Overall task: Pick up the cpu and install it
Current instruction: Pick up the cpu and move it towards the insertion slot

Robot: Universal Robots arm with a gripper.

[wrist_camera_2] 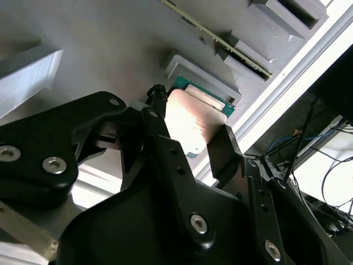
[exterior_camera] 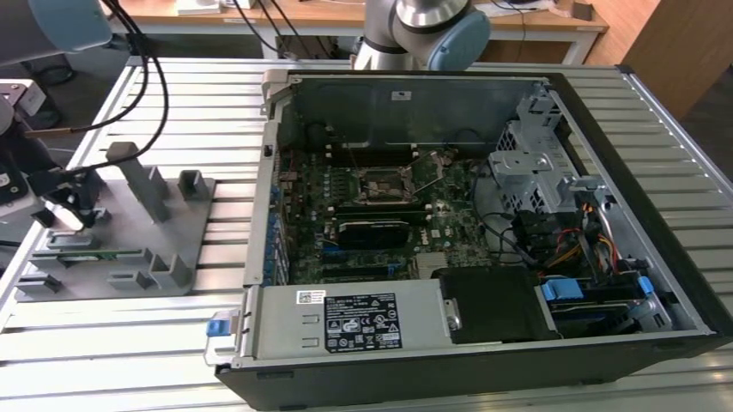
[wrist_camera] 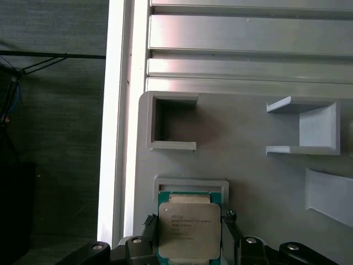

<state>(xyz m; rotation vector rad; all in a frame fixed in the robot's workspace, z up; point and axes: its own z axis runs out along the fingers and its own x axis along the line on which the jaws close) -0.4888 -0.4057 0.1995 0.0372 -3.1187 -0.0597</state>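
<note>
Between the jaws of my tool (wrist_camera: 188,218), which has closed and is already pinching, the cpu (wrist_camera: 189,236) lies flat in its grey pocket (wrist_camera: 190,183), and gripping off-centre could, I judge, tilt or jam it against the pocket's wall.

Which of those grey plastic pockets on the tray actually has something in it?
The low square-rimmed pocket nearest the gripper: it holds the shiny silver square cpu. The deeper box pocket beside it sits empty.

Slatted table (exterior_camera: 115,360), grey fixture plate (exterior_camera: 195,233) (exterior view's left), open computer case (exterior_camera: 481,379)
</note>
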